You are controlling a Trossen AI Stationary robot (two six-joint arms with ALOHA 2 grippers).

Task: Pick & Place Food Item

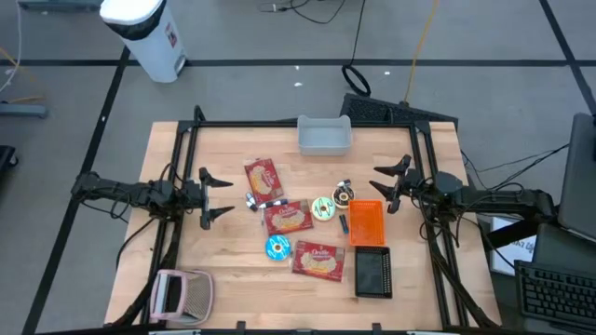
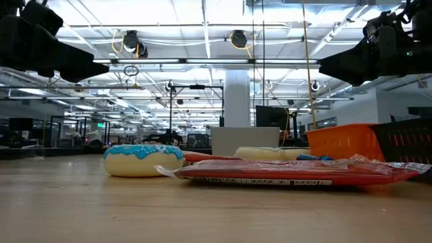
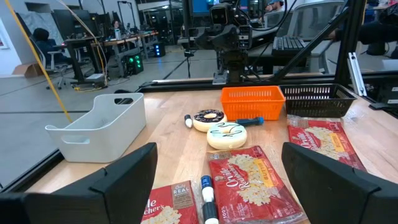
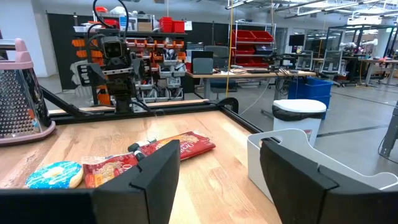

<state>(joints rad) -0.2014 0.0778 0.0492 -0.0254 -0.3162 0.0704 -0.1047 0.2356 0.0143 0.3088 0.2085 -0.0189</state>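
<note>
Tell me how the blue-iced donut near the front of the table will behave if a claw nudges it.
The blue-iced donut lies flat, so it will probably slide rather than roll. It looks small and light. Its glossy icing may be slippery to grip.

Overhead, table-level and right wrist cameras share the blue donut (image 1: 277, 247).

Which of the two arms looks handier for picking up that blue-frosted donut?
Probably the left. Its end effector hangs open nearer the blue-frosted donut; the right end effector sits beyond the orange basket.

Orange basket (image 1: 365, 223), black basket (image 1: 372, 273) — blue-iced donut (image 1: 277, 247), red popcorn packets (image 1: 286, 218).
</note>
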